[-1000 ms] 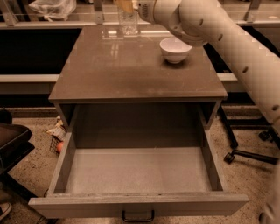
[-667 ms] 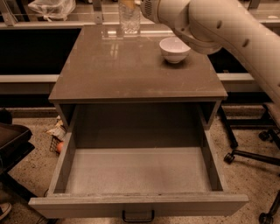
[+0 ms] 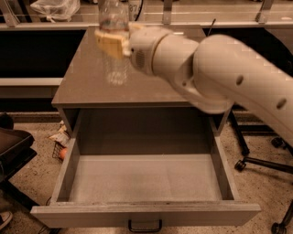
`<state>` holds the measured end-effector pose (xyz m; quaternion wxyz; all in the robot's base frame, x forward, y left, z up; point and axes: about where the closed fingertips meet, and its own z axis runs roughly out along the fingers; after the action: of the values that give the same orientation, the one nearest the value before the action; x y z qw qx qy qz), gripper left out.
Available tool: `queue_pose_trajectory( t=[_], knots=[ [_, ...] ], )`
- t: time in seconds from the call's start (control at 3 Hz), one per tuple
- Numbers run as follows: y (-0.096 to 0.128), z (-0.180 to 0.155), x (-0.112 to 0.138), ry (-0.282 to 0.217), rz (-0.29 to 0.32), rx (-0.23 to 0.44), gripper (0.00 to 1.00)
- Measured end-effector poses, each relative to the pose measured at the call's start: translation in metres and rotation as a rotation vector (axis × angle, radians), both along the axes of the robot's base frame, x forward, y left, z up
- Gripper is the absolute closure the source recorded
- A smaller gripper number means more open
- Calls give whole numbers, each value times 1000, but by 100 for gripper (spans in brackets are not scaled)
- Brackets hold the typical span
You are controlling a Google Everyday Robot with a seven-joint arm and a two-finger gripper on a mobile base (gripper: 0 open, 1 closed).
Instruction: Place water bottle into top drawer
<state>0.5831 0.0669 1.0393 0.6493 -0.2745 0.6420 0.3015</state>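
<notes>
While the hand [image 3: 111,43] clasps its middle, the water bottle [image 3: 112,16] hangs upright over the cabinet top [image 3: 84,87].

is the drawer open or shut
Open: wide grey-brown drawer pulled out, bottom showing; end effector grips clear plastic bottle above the cabinet.

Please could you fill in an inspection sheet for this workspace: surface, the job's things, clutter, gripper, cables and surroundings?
Surface: cabinet top, bare where it shows; the arm hides its right part.
Job's things: water bottle upright, held above the cabinet top; top drawer pulled open, nothing inside, dark handle on its front.
Clutter: nothing seen on the cabinet; litter on the floor left of the drawer.
Gripper: gripper shut on the bottle's upper body, over the left rear of the cabinet top.
Cables: a black one behind the cabinet.
Surroundings: plastic bag on the ledge behind; chair base at right.
</notes>
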Motion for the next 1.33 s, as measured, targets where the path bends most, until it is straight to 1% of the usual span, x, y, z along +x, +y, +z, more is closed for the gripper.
queue_pose_trajectory(
  t=[0.33, 0.67, 1.0, 1.33],
  knots=[
    [12, -75, -56, 109, 70, -7, 100],
    [-45, -150, -85, 144, -7, -21, 100],
    [-64, -145, -84, 147, -45, -12, 100],
    [-54, -156, -77, 148, -6, -21, 100]
  ],
)
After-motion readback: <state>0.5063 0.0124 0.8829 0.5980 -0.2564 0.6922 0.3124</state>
